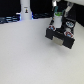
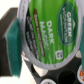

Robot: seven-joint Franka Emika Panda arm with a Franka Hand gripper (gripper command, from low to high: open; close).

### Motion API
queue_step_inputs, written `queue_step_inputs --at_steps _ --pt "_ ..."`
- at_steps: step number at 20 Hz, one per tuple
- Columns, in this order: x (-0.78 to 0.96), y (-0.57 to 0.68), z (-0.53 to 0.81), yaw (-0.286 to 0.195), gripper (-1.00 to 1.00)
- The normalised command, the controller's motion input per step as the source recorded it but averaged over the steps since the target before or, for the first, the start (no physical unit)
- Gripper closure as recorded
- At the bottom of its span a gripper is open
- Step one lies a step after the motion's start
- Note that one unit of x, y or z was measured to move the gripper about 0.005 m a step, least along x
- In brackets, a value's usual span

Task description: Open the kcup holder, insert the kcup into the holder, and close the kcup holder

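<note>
The kcup (image 2: 47, 30) fills the wrist view: a round pod with a green top printed "Dark Magic". It is held between my gripper's (image 2: 46, 37) teal-padded fingers (image 2: 13, 34). Below it lies part of the black kcup holder (image 2: 47, 76) with round pod slots. In the exterior view the kcup holder (image 1: 61, 36) is a black box at the exterior view's upper right, with a pale part showing at its front. My gripper (image 1: 60, 20) hangs just above it, and a green spot in it is the kcup (image 1: 59, 14).
A white bottle-like object (image 1: 25, 12) stands at the back on the exterior view's left. The white table (image 1: 30, 57) spreads in front of the holder. The background is dark.
</note>
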Motion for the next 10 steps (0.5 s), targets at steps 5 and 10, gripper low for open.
queue_step_inputs --at_steps 5,10 --pt "-0.22 0.53 -0.03 0.085 1.0" --pt "-0.34 0.46 -0.09 0.099 1.0"
